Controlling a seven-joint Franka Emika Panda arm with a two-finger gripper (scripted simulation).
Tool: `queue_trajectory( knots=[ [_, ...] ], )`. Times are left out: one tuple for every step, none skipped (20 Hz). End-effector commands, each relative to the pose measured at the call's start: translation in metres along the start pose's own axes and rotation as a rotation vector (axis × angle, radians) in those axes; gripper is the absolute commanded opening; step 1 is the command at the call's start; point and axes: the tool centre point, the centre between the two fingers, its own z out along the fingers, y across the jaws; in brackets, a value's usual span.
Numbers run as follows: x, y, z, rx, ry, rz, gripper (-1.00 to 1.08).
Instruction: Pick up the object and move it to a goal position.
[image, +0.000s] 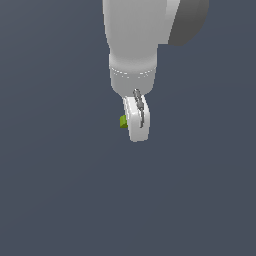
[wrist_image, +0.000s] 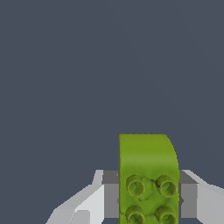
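Exterior view: the white arm (image: 132, 35) comes down from the top edge, smooth and glossy, with a darker grey rounded housing at its upper right in that view. Below a ribbed collar hangs the claw (image: 136, 120), seen edge-on as a rounded white paddle with a grey jointed strip down its face. A small yellow-green corner of the object (image: 123, 121) pokes out on the exterior view's left of the claw.

Wrist view: the object (wrist_image: 148, 175) fills the lower middle — a blocky piece, matte yellow-green with darker green shading, four round studs on its near face, one far corner rounded off. Grey pads (wrist_image: 111, 194) press against both of its flanks, with white finger bodies outside them — the claw is pinching the object.

Surroundings: flat, featureless slate-blue ground on every side in both views, no edges visible. Whether the object rests on a surface or hangs above it cannot be told.
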Motion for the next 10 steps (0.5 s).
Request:
queue_trajectory(
  knots=[
    [0.000,-0.004,-0.008,-0.001,-0.001,0.000,-1.00],
    [0.000,-0.005,-0.011,-0.001,-0.001,0.000,-1.00],
    [0.000,-0.006,-0.013,-0.001,-0.001,0.000,-1.00],
    [0.000,-0.007,-0.015,-0.001,-0.001,0.000,-1.00],
    [0.000,-0.008,-0.016,-0.001,-0.001,-0.001,-1.00],
    [0.000,-0.008,-0.017,-0.001,-0.001,-0.001,-1.00],
    [0.000,-0.009,-0.018,-0.001,-0.001,-0.001,-1.00],
    [0.000,-0.009,-0.019,-0.001,-0.001,-0.001,-1.00],
    [0.000,-0.009,-0.019,-0.001,-0.001,-0.001,-1.00],
    [0.000,-0.009,-0.019,-0.001,-0.001,-0.001,-1.00]
  ],
)
